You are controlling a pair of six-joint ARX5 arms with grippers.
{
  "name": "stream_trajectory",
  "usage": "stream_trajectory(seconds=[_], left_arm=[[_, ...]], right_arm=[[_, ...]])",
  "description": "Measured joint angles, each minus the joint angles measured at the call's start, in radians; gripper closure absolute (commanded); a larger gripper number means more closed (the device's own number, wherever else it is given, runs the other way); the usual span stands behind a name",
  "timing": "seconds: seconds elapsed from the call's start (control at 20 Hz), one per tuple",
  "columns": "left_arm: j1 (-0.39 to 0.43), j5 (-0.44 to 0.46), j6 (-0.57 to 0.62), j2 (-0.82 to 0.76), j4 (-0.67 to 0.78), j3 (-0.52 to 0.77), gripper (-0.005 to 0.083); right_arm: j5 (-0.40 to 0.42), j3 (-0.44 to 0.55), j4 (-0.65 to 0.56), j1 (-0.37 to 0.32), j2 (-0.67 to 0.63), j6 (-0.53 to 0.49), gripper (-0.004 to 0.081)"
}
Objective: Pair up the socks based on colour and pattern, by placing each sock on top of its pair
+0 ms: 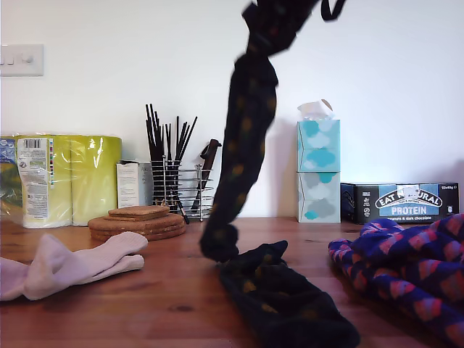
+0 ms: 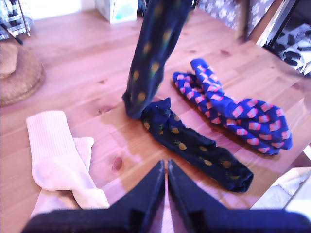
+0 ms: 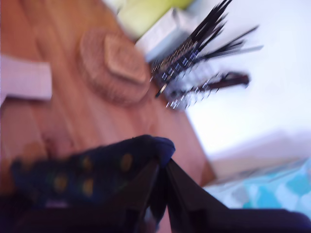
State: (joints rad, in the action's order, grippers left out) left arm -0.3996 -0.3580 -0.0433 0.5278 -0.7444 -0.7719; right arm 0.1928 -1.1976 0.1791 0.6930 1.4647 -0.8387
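Behind everything, a wire mesh holder (image 1: 177, 190) stood on the wooden table (image 1: 174, 297), packed with thin black sticks (image 1: 164, 138) and a dark-handled utensil (image 1: 207, 156); a stack of round cork coasters (image 1: 138, 222) sat just in front of it. Well off to the holder's side, toward the exterior view's right, stood a patterned tissue box (image 1: 317, 170) with a white tissue poking out of its top.

The hanging dark navy spotted sock (image 1: 243, 145) dangled long and limp in front of the holder, its toe end touching the table right at the flat dark navy spotted sock (image 1: 286, 304), which lay stretched out below it. My second gripper (image 3: 163, 165) had its jaws pinched tight on the hanging sock's top edge. My first gripper (image 2: 166, 167) hovered above the table with its jaws closed together and nothing between them.

The two pale pinkish-white socks (image 1: 69, 264) lay overlapped in front of the coasters. The blue diamond-checked socks (image 1: 406, 275) were heaped together beyond the flat navy one, close to the table's edge in the first wrist view. Bare wood lay open between the pale pair and the navy socks.
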Motion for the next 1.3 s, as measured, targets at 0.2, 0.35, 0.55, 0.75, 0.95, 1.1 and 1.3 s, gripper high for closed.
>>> stream_trajectory(seconds=[0.2, 0.35, 0.55, 0.75, 0.95, 1.1, 1.3], left_arm=[[0.000, 0.000, 0.000, -0.057, -0.003, 0.000, 0.0794], [0.000, 0.001, 0.000, -0.061, -0.008, 0.000, 0.0794], [0.000, 0.001, 0.001, -0.061, -0.032, 0.000, 0.0794], [0.000, 0.001, 0.010, -0.061, -0.053, 0.000, 0.0794], [0.000, 0.001, 0.013, -0.061, -0.056, 0.000, 0.0794], [0.000, 0.001, 0.013, -0.061, -0.057, 0.000, 0.0794], [0.000, 0.001, 0.014, -0.061, -0.074, 0.000, 0.0794]], right_arm=[[0.005, -0.012, 0.164, 0.012, -0.010, 0.053, 0.0782], [0.024, -0.017, 0.327, 0.039, -0.010, 0.126, 0.0782], [0.010, -0.018, 0.584, 0.094, -0.010, 0.245, 0.0782], [-0.122, -0.018, 0.792, 0.140, -0.010, 0.393, 0.0782], [-0.251, -0.018, 0.814, 0.216, -0.010, 0.467, 0.0782], [-0.313, -0.018, 0.831, 0.239, -0.010, 0.510, 0.0626], [-0.317, -0.018, 0.862, 0.238, -0.010, 0.524, 0.0385]])
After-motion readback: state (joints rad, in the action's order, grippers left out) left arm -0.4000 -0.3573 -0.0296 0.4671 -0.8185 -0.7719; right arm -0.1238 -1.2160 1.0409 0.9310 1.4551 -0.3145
